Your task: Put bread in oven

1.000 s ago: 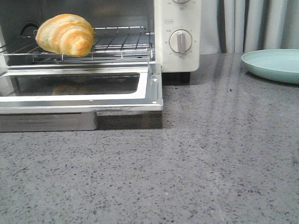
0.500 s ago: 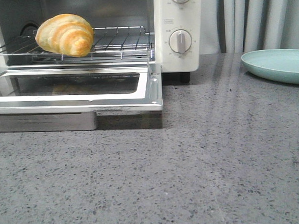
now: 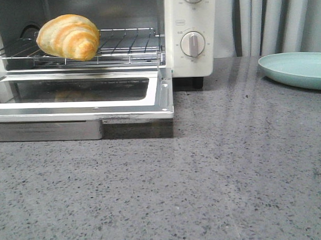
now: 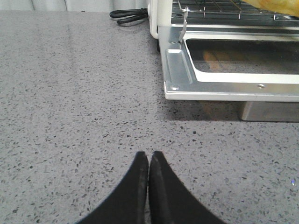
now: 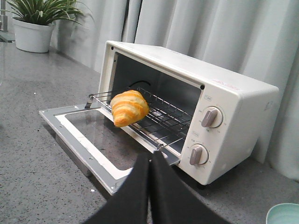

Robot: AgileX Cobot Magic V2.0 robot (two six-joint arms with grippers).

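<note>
1. Bread (image 3: 69, 37) sits on the wire rack (image 3: 126, 45) inside the oven (image 3: 192, 34), toward the rack's left side in front view, near its front edge. Nothing is touching it.
2. Right wrist view shows the same: bread (image 5: 129, 107) on the rack (image 5: 159, 119), at the front edge, just above the lowered door.
3. Oven door (image 3: 80, 96) is fully down, lying flat; the glass window faces up. A metal tray edge (image 3: 47, 132) shows under it.
4. Two round dials on the oven's right panel; lower dial (image 3: 192, 44) has its pointer upright, the upper one is cut off by the frame.
5. Left pincer (image 4: 149, 161): fingertips pressed together, holding nothing, over bare grey speckled tabletop (image 4: 70, 102), apart from the door's corner (image 4: 175, 86).
6. Right pincer (image 5: 150, 161): fingertips together, holding nothing, seen in front of the oven with the door edge behind the tips.
7. Neither pincer appears in front view.
8. Pale green plate (image 3: 298, 69) on the tabletop, right of the oven, well apart from it.
9. Black cord (image 4: 128, 14) lies coiled beside the oven's side in left wrist view.
10. Potted plant (image 5: 35, 21) stands on the tabletop beyond the oven; grey curtains (image 5: 210, 32) behind.
</note>
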